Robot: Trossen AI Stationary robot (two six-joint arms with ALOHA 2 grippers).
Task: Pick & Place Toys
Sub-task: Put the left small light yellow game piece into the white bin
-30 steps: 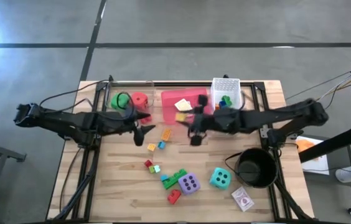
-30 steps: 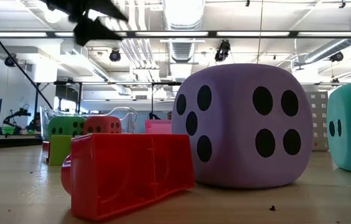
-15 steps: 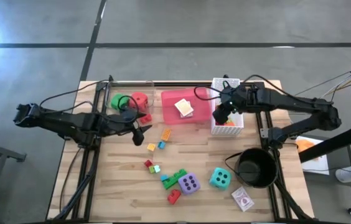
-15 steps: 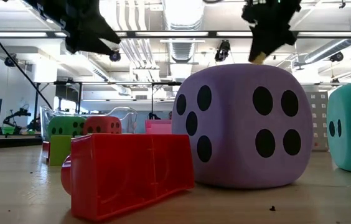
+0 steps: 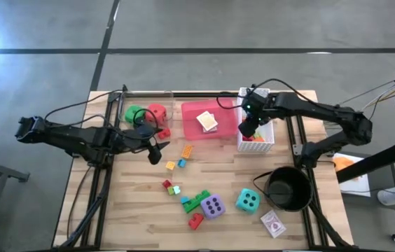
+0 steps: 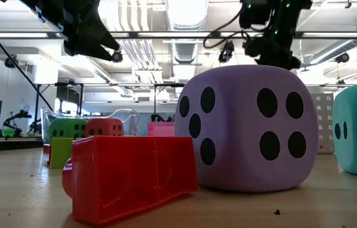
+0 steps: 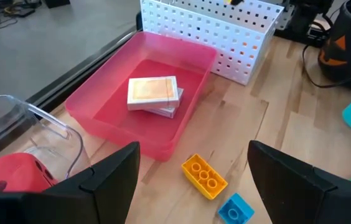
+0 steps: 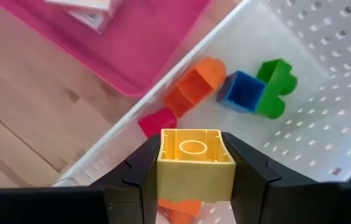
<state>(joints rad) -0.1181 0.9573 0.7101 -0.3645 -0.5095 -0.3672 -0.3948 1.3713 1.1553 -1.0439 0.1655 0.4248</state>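
My right gripper (image 5: 248, 130) is shut on a yellow brick (image 8: 195, 155), above the near left corner of the white mesh basket (image 5: 262, 98). The basket holds orange, blue, green and red bricks (image 8: 244, 90). My left gripper (image 5: 154, 151) is open and empty, hovering above the table left of an orange brick (image 7: 205, 177). A card pack (image 5: 207, 122) lies in the pink tray (image 5: 190, 110). The green die (image 5: 135, 113) and the red die (image 5: 157, 113) sit in a clear container at the far left. The purple die (image 5: 213, 206) and the teal die (image 5: 247, 200) rest on the table near the front. My right gripper pinches the yellow brick by two opposite side walls (image 8: 163, 163) between its two fingers. The fingers point down from above. The brick is lifted clear above the basket, its hollow underside (image 8: 193, 147) facing the wrist camera.
A black round pot (image 5: 287, 189) stands at the front right, with a card pack (image 5: 273, 224) near it. Several small bricks (image 5: 176, 187) lie mid-table. A green brick (image 5: 196, 201) and a red brick (image 5: 195, 221) lie beside the purple die.
My right gripper has carried the yellow brick from mid-table, near the pink tray's front edge, toward the table's far right. It now is over the white basket and still moving.
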